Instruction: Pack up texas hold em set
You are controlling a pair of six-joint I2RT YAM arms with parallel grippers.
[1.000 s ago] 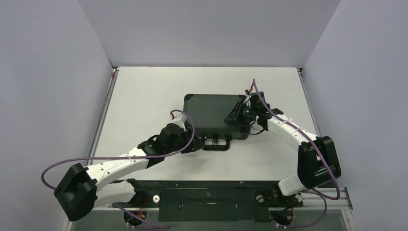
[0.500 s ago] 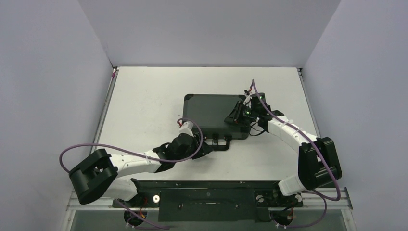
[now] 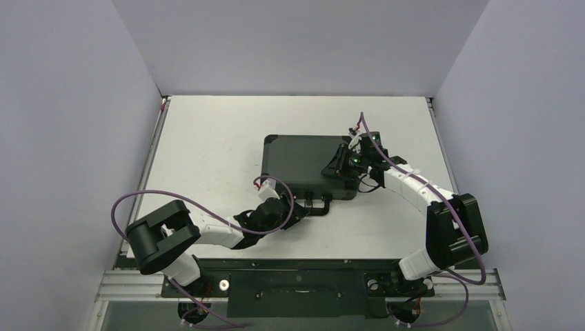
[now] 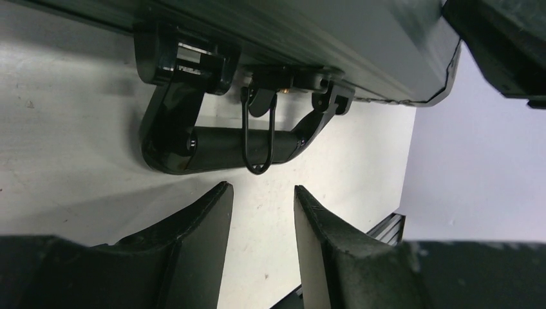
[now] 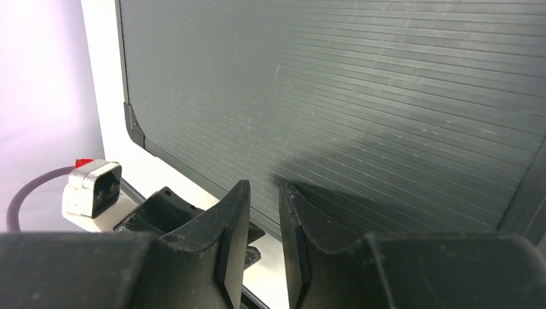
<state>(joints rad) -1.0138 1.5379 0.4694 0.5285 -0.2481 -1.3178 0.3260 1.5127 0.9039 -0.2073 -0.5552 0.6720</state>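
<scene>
Pale lilac-grey walls are seen on three sides of a white table. At near left, the left arm is folded low along the table, with a purple cable looped above it. From there the left gripper is pointed at the near side of the black case. Its fingers are spread, bare table is seen through the gap, and nothing is pinched.

Just past the fingertips, the case handle is folded out from the case's near edge, low over the table and apart from the fingers. A thin wire loop is hung from that same edge across the handle bar.

The case itself is set right of the table's centre, long sides running left to right, with the handle on the near side. Its ribbed lid is shut, so what is inside cannot be seen.

On the right part of the lid, the right gripper is held tips-down, reached in by the right arm from near right. Its fingers are parted by a narrow slit only, with nothing between them. A shadow is cast on the ribs just beyond the tips. Whether the tips are touching the lid cannot be told.
</scene>
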